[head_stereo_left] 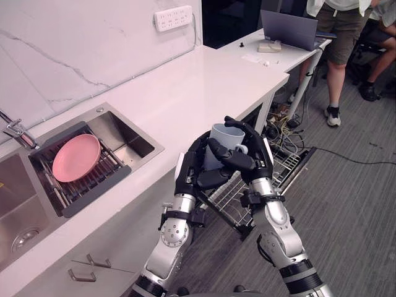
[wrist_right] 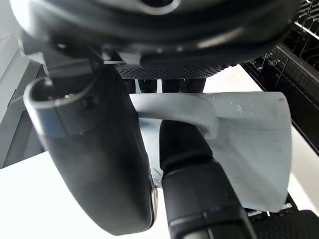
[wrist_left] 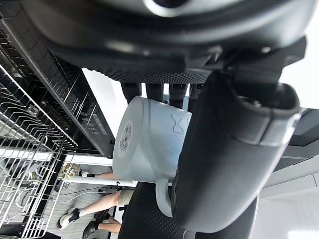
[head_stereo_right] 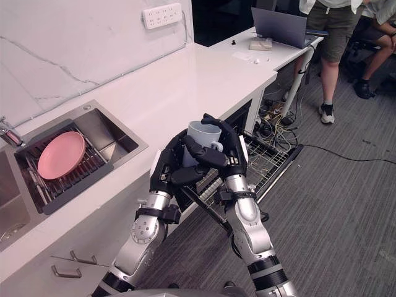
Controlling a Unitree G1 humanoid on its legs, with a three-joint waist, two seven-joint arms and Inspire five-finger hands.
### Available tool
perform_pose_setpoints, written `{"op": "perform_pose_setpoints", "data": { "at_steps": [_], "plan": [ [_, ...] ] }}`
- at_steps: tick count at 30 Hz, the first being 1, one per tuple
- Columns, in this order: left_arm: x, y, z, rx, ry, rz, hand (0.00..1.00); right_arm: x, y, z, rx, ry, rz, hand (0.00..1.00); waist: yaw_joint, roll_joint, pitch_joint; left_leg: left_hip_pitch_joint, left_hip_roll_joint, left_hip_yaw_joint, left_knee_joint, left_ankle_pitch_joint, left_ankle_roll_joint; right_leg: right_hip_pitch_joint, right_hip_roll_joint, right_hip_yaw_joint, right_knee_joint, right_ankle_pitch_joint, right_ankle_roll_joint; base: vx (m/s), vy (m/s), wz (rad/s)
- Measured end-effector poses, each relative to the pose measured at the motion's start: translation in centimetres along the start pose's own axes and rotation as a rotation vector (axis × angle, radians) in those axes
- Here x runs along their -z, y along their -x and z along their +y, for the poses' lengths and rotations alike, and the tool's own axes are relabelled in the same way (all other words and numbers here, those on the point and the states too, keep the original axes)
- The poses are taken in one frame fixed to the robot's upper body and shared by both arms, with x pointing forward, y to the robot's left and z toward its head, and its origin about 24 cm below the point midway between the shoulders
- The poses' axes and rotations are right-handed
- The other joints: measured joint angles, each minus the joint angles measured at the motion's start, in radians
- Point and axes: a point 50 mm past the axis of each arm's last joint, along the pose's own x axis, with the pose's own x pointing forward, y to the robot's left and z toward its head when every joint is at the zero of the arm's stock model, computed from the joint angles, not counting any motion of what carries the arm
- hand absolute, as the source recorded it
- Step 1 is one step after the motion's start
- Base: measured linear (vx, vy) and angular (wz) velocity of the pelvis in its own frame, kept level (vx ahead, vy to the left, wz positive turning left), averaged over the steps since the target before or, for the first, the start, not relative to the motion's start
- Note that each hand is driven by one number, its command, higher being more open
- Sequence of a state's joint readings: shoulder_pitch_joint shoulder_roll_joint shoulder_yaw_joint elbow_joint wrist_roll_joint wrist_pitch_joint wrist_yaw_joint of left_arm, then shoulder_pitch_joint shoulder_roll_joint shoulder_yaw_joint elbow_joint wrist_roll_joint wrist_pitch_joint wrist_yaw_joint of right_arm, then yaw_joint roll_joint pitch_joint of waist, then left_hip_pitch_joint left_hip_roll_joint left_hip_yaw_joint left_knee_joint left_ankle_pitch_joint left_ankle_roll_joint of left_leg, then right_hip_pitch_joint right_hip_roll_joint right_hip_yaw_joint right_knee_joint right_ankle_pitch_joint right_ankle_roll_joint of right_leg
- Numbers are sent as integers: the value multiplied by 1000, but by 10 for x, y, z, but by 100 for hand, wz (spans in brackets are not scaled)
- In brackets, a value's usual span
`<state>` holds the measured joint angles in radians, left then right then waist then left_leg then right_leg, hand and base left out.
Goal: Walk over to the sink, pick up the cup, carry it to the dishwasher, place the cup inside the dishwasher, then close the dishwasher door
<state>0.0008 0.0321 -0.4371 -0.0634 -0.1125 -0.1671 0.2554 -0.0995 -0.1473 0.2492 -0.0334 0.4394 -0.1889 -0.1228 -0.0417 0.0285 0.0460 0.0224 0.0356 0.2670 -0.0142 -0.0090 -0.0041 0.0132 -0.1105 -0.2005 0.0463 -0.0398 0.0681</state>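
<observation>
At frame centre, the cup (head_stereo_left: 224,137) is clasped by the curled fingers of the left hand (head_stereo_left: 192,176) and right hand (head_stereo_left: 258,162), clear of the sink (head_stereo_left: 133,143) and near the open dishwasher rack (head_stereo_left: 286,166); placing and door-closing are judged outstanding.

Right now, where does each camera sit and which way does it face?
Left eye: head, looking down at sink, dishwasher rack; both arms, left hand, right hand round the cup.
Right eye: beside it, same scene.
Left wrist: along left hand, cup's base, rack beyond.
Right wrist: along right hand, cup's handle.
Shared: the cup.
</observation>
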Motion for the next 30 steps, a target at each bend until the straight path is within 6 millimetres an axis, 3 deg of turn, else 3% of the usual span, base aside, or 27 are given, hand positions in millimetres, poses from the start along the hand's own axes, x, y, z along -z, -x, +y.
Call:
{"op": "perform_pose_setpoints", "data": {
  "at_steps": [6,10,15,21,24,28,30],
  "plan": [
    [-19,2,-3,6,6,-88,90,-7,-2,-9,61,4,-35,30,2,-4,-1,6,-10,-1,-9,5,8,2,-9,-1,-1,5,7,0,0,0],
    [-18,6,3,-16,1,-94,90,-16,-2,-24,147,58,-78,30,3,-9,-4,18,-13,1,-17,7,10,12,-11,1,-6,8,10,0,0,0],
    [-9,17,23,-90,-12,-49,90,-27,0,-47,248,136,-120,30,2,-11,-4,21,-14,5,-21,8,12,23,-9,3,-32,24,11,-2,3,-1],
    [14,33,30,-66,15,71,90,-31,1,-55,223,235,-114,30,3,-11,-4,16,-16,-1,-25,8,12,24,-10,-3,-40,25,11,9,0,3],
    [37,44,33,-20,-1,182,90,-20,4,-66,188,339,-36,30,3,-15,-3,2,-17,-13,-24,11,13,20,-13,-17,-46,25,12,8,-1,13],
    [67,66,45,5,-47,341,90,14,14,-95,192,476,196,30,11,-20,3,-45,-17,-32,-24,26,14,-18,-16,-39,-41,26,9,-5,-6,16],
    [77,73,52,-1,-64,403,90,29,18,-111,209,550,313,30,26,-23,43,-61,-16,-41,-17,33,12,-34,-19,-51,-21,25,7,-39,-11,15]
  ]
}}
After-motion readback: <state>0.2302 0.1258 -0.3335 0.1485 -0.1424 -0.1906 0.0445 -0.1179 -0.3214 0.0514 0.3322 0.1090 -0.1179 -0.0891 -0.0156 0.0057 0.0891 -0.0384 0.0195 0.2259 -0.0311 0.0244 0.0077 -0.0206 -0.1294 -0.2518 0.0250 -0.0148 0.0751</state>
